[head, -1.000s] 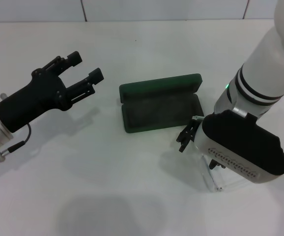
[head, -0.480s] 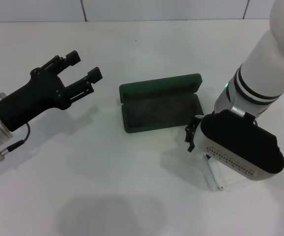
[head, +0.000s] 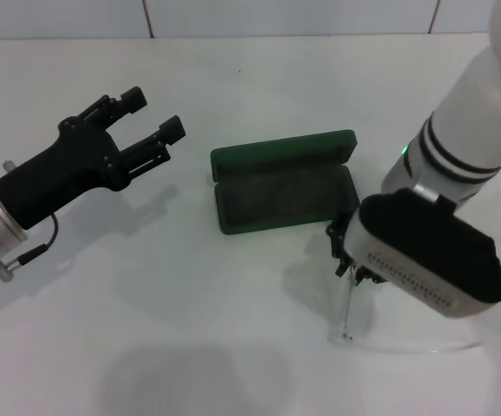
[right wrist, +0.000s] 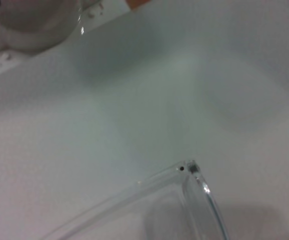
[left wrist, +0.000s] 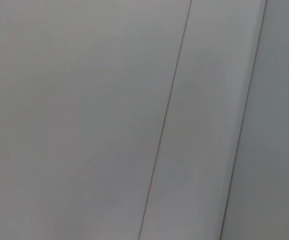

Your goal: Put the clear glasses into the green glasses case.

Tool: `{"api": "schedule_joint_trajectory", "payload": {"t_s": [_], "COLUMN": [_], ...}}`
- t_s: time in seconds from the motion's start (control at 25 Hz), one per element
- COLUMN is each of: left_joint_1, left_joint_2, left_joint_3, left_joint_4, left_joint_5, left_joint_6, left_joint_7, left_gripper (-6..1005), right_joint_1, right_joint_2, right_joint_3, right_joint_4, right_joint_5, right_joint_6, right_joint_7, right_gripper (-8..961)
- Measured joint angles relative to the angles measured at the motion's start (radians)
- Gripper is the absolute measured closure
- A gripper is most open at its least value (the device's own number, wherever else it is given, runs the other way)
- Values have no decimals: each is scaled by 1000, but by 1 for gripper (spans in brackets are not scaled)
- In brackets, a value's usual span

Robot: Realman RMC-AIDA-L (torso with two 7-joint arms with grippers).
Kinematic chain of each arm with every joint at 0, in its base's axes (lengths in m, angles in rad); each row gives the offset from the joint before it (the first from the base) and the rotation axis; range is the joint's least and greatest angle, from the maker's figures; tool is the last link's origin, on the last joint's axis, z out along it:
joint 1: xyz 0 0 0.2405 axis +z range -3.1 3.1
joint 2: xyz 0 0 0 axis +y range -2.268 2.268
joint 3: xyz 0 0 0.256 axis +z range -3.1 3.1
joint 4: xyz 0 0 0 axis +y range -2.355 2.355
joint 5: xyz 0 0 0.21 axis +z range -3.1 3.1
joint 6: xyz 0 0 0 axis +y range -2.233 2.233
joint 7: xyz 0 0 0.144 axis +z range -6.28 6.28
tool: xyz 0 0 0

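Head view: the right gripper [head: 348,253] pinches the clear glasses [head: 352,314], which hang just below it, transparent thin plastic, near the open, dark-lined green glasses case [head: 283,182]; the left gripper [head: 151,123] is spread.

Head overhead; right wrist near clear glasses [right wrist: 184,200]

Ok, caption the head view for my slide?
Right gripper over the clear glasses beside the open green glasses case; left gripper idle.

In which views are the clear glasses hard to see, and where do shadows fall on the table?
Head view: the clear glasses show only as faint bright edges under the right end effector; soft shadows lie beside the green case and under the left end effector. Right wrist view: the frame corner is close and blurred. Left wrist view: plain surface only.
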Motion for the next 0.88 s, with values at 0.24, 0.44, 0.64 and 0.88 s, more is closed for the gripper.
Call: {"api": "schedule_joint_trajectory", "payload": {"t_s": [0.24,0.44,0.64,0.88], "left_joint_1": [-2,-15,-16,-33], "left_joint_2": [-1,4,9,18], "left_joint_3": [0,0,0,1], "left_joint_4": [8,9,9,10], "left_joint_5": [8,32,29,75], "left_joint_6": [4,15,89,208], "left_joint_7": [-15,-34,-11,48], "left_gripper": [179,179,180,180], "right_joint_1": [-83,-215,-344,-396], "right_joint_2": [-1,-4,0,-6], "right_joint_3": [185,391,496,518], "right_joint_4": [-50,-78,-32,159], "right_joint_5": [63,252,497,900], "right_joint_6": [-34,20,200,359], "right_joint_7": [1,-27,-51,-155], "right_gripper": [827,827,827,827]}}
